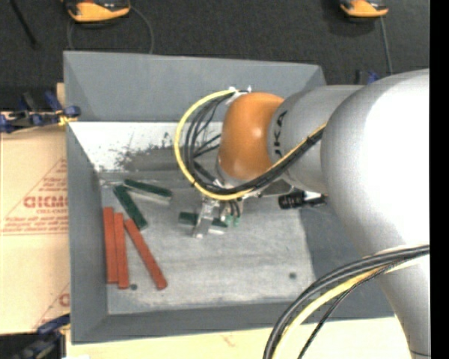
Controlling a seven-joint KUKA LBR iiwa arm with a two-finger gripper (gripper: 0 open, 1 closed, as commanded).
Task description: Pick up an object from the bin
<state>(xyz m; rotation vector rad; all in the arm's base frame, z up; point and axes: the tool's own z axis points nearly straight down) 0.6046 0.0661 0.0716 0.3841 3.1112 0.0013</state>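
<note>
My gripper point(210, 221) hangs low over the middle of the bin floor, under the orange wrist cover. A small dark green block point(186, 218) lies right at its left side, touching or nearly touching it. Another bit of green point(233, 217) shows at the gripper's right side; whether it is gripped I cannot tell. Two dark green sticks lie further left: one slanted point(130, 206) and one nearly level point(147, 188) above it.
Three red-orange sticks lie along the left side of the bin floor: two upright side by side point(115, 247) and one slanted point(144, 254). A small black thing point(298, 199) shows by the right wall beside the arm. The arm covers the bin's right part.
</note>
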